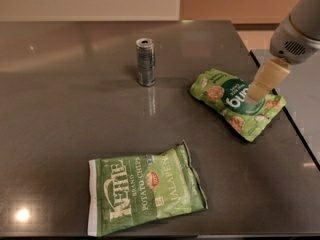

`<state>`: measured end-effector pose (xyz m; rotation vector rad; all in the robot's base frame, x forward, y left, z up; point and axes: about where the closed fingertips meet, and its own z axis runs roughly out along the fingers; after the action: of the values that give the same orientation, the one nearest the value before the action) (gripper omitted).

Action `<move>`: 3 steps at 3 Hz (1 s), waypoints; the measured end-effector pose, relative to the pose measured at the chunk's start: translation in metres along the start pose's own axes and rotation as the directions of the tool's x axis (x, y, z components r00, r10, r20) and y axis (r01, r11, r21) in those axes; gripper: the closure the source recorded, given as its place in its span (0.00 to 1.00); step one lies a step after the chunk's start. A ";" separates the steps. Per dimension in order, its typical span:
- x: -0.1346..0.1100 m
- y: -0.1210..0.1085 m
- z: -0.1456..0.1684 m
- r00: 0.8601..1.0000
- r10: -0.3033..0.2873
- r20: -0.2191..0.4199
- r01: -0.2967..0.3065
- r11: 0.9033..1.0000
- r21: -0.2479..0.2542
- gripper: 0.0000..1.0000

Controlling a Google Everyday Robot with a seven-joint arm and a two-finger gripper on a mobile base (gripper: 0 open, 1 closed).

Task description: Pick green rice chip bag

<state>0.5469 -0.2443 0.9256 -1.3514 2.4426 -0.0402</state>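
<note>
The green rice chip bag lies flat on the dark table at the right, near the table's right edge. It is a small bright green pouch with a dark green round patch, white letters and pictures of tan chips. My gripper comes in from the upper right on a grey arm. Its cream tip hangs over the right part of the bag, above it or touching it; I cannot tell which.
A larger, flat olive-green Kettle potato chips bag lies near the table's front edge. A silver drink can stands upright at the middle back. A second grey surface adjoins on the right across a narrow gap.
</note>
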 end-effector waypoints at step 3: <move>0.005 -0.010 0.062 0.996 0.070 -0.062 -0.074 0.995 -0.071 0.00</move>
<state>0.5722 -0.2456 0.8676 -1.3086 2.5643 0.0276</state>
